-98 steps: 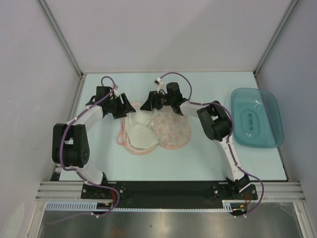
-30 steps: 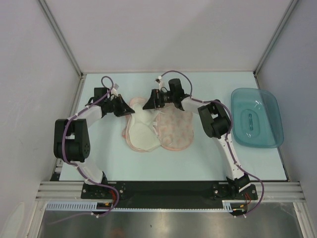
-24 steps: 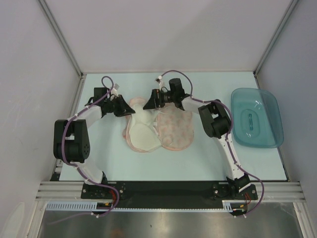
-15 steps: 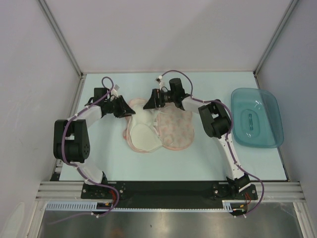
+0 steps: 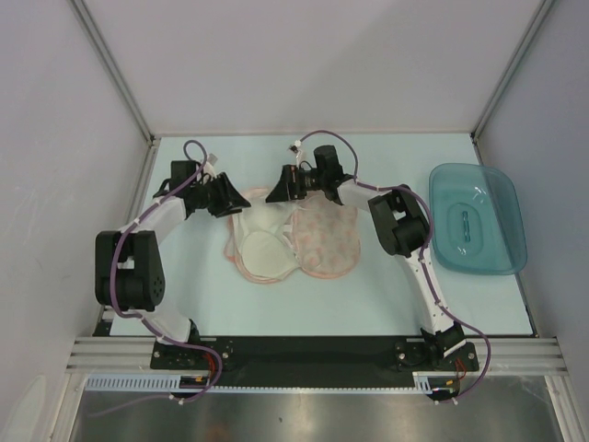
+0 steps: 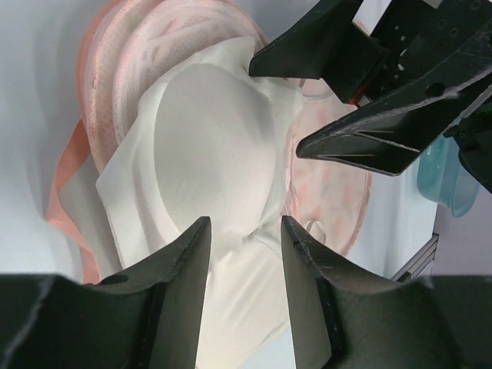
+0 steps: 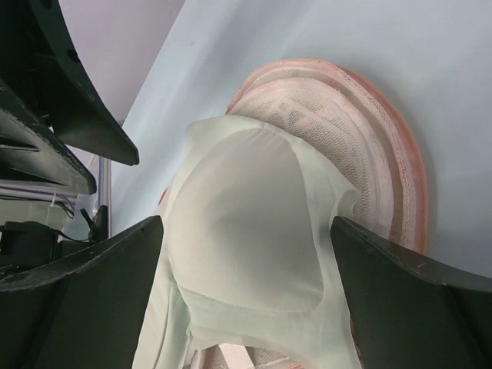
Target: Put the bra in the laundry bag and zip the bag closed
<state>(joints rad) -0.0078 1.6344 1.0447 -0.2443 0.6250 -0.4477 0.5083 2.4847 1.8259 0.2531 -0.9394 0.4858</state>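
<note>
**Bra rests in the open laundry bag, both grippers parted over it**

The left gripper [image 6: 243,229] has its fingers apart, with nothing pinched between them. Just ahead of and below its tips lies the bra [image 6: 215,146], a soft white garment. One smooth moulded cup domes upward, and flat white fabric spreads around it. Past the cup, the laundry bag [image 6: 115,58] shows stacked peach-pink rims with pale mesh lining. The bra sits on the lobe nearer this gripper.

The right gripper [image 7: 246,223] faces it from across the bra, spread wide and empty. The white cup is framed between its fingers, and the bag's pink edging curves around beyond it.

From above, the bag lies open on the tabletop [image 5: 368,295]. Its second lobe is peach with small orange-red print and lies just below the right gripper. A translucent teal tray [image 5: 477,219] rests well behind that gripper, past its arm's elbow.
</note>
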